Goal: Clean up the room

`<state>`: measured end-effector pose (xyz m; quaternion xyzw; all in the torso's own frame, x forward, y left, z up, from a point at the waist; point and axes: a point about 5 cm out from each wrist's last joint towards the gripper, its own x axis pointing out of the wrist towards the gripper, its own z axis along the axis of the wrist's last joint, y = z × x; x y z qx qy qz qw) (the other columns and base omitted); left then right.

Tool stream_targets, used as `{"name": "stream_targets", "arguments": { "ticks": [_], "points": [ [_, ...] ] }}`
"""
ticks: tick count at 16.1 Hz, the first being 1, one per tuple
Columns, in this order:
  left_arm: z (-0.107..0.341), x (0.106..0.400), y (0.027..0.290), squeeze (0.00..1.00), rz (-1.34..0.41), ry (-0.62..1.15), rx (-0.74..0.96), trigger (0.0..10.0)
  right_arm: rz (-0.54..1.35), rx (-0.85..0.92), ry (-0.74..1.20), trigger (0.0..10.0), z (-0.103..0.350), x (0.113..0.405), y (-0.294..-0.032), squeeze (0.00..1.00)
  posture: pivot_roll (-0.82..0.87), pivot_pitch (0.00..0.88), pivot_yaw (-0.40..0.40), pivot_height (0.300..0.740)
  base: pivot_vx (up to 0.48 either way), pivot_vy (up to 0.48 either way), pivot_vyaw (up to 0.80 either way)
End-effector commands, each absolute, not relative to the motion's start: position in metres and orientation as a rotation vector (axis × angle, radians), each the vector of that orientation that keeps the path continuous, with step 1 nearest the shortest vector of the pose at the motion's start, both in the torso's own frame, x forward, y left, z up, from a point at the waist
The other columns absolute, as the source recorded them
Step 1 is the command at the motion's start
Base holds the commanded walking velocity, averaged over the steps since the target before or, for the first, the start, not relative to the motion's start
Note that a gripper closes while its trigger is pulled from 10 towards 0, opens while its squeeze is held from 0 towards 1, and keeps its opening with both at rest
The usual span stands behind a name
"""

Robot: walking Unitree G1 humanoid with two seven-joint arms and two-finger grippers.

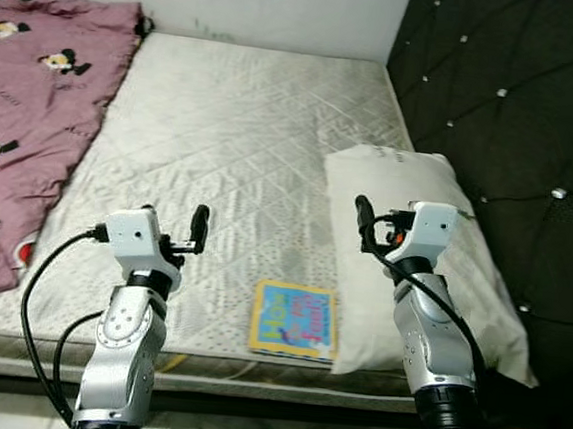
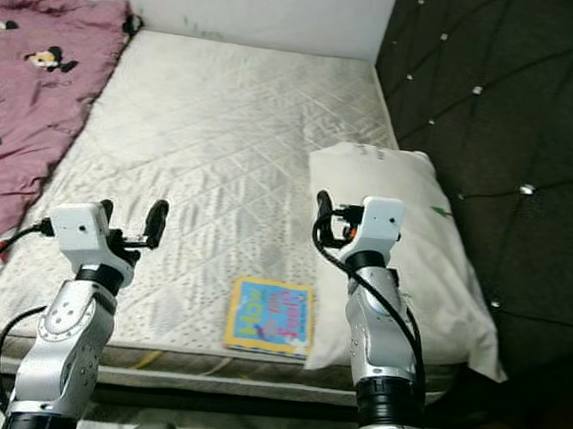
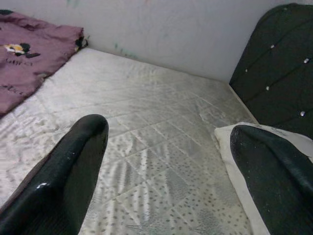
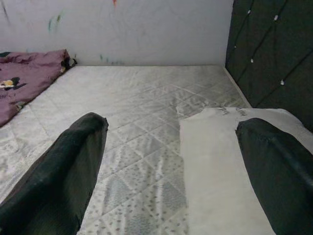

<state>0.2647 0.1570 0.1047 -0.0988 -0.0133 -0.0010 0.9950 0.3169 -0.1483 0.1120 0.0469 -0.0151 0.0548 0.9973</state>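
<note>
Book (image 1: 294,320) flat at near mattress (image 1: 224,129) edge, touching pillow (image 1: 432,267); left gripper (image 1: 189,234) and right gripper (image 1: 374,225) raised, jaws apart, empty; best approach probably low from the free edge, avoiding pillow.

Mauve cartoon-print blanket (image 1: 35,102), white pillow (image 1: 433,258), black headboard (image 1: 516,114)

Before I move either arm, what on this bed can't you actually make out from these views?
- Book: cover text too small to read in the eye views; its right edge meets the pillow, overlap unclear.
- Pillow: partly hidden behind the right gripper and its arm.
- Blanket: cut off by the left picture edge.
- Mattress front edge: partly hidden behind the left gripper and its arm.
</note>
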Motion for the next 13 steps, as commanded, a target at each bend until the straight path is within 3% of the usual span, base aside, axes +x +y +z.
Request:
{"name": "stream_targets", "arguments": {
  "ticks": [1,13],
  "points": [
    [0.1052,0.266,0.1552,0.0,-0.007,-0.022,-0.198,10.0,0.113,0.09,-0.042,10.0,0.1166,0.3178,-0.1499,0.0,-0.06,0.016,-0.025,0.74,0.0,0.371,0.0],
    [0.1048,0.2682,0.1524,0.0,-0.01,-0.02,-0.212,10.0,0.117,0.084,-0.036,10.0,0.1156,0.3183,-0.1497,0.0,-0.07,0.018,-0.023,0.74,0.0,0.379,0.0]
  ]
}}
